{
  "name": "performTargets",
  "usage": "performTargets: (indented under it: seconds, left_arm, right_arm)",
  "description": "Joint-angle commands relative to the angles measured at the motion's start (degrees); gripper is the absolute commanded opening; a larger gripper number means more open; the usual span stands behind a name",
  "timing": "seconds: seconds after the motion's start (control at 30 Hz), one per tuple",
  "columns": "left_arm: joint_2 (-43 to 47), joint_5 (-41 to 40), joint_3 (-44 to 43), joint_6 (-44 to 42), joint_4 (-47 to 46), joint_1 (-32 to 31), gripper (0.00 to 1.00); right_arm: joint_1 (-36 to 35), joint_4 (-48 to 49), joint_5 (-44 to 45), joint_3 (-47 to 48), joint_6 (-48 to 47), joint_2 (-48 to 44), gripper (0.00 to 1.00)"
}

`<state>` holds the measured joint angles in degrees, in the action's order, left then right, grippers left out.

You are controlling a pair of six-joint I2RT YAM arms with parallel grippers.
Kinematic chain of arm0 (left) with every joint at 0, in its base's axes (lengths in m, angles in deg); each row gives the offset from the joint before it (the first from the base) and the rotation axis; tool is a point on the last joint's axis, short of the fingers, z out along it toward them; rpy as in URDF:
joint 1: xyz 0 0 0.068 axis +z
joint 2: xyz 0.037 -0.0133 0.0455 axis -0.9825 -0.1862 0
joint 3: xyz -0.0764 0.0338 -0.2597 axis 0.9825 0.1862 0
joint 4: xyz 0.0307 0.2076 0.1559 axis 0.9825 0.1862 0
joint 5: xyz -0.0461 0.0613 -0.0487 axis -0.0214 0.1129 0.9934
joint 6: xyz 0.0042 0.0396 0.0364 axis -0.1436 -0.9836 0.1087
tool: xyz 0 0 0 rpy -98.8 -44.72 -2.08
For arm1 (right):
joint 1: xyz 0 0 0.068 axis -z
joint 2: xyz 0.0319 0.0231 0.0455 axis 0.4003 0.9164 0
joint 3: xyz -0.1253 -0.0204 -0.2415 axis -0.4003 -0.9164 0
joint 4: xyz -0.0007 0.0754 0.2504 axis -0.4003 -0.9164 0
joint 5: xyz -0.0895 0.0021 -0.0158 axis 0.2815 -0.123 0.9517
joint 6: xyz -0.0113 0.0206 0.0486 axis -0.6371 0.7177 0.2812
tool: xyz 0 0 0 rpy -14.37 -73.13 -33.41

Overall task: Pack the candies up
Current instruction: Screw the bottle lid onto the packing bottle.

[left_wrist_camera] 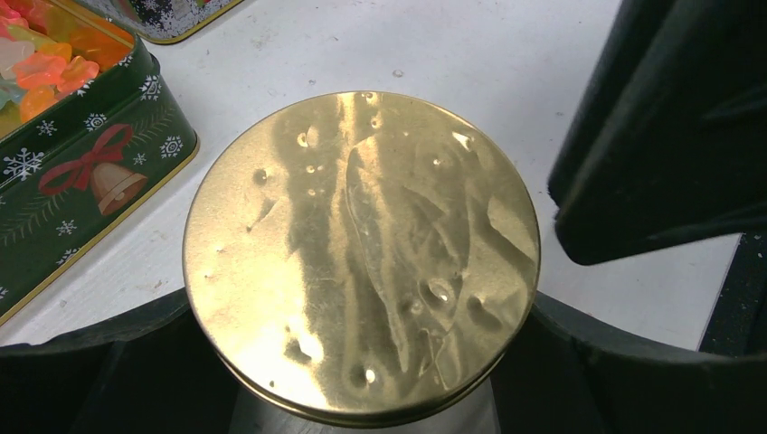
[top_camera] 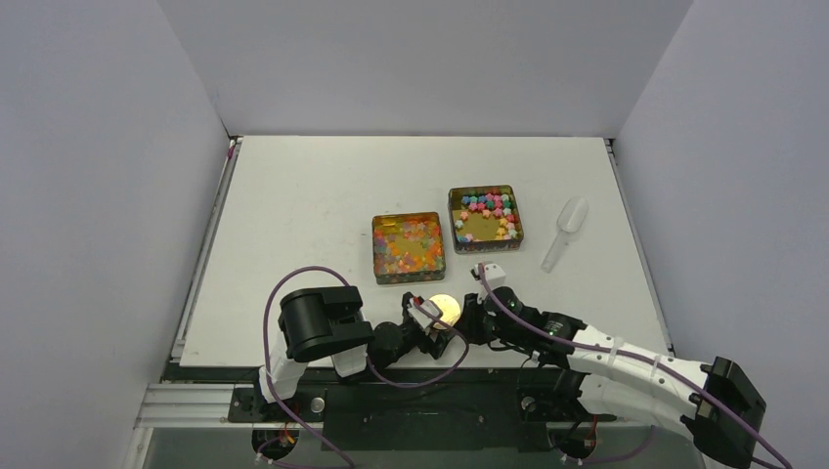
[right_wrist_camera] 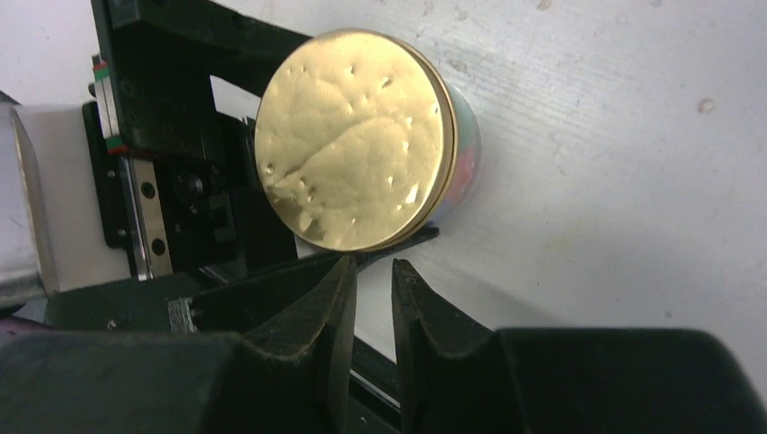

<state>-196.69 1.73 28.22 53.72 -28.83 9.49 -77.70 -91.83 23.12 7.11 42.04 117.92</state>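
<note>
**Jar lidded, both tins still stocked**

Left gripper (top_camera: 422,318) looks clamped round the jar (right_wrist_camera: 463,154) under the gold lid (left_wrist_camera: 362,258), at the near table edge. Right gripper (right_wrist_camera: 373,268) sits just beside it, fingers almost together, holding nothing. There is coloured tint through the jar wall, maybe candies, can't confirm. Beyond, glossy candies (top_camera: 406,256) lie in the near tin (left_wrist_camera: 90,181), and opaque candies (top_camera: 486,203) ring the far tin (top_camera: 453,220). The scoop (top_camera: 565,233) lies to the right, untouched. Judged: partly packed at best, plenty left.
</note>
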Motion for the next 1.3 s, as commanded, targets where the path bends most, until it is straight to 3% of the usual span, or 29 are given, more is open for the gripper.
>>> performTargets:
  seconds: [0.0,0.3,0.43,0.73,1.27]
  left_arm:
    - [-2.5,0.7,0.9,1.6,-7.1,-0.2,0.3]
    - [-2.6,1.1,1.0,1.6,-7.0,-0.3,0.3]
    - [-3.0,1.1,0.7,2.0,-7.1,-0.3,0.3]
    - [-3.2,1.3,0.6,1.8,-7.1,-0.4,0.3]
    - [-3.5,1.4,0.5,1.7,-7.1,-0.4,0.3]
  right_arm:
    - [-0.8,-3.7,1.4,-0.4,2.4,-3.0,0.19]
    - [-0.6,-9.6,9.0,7.1,-1.0,-3.5,0.38]
    - [0.3,-9.8,9.8,10.9,-2.9,-1.5,0.41]
    - [6.6,-6.9,3.9,16.3,-7.9,6.4,0.42]
    - [9.0,-2.7,-4.1,19.9,-12.4,19.1,0.39]
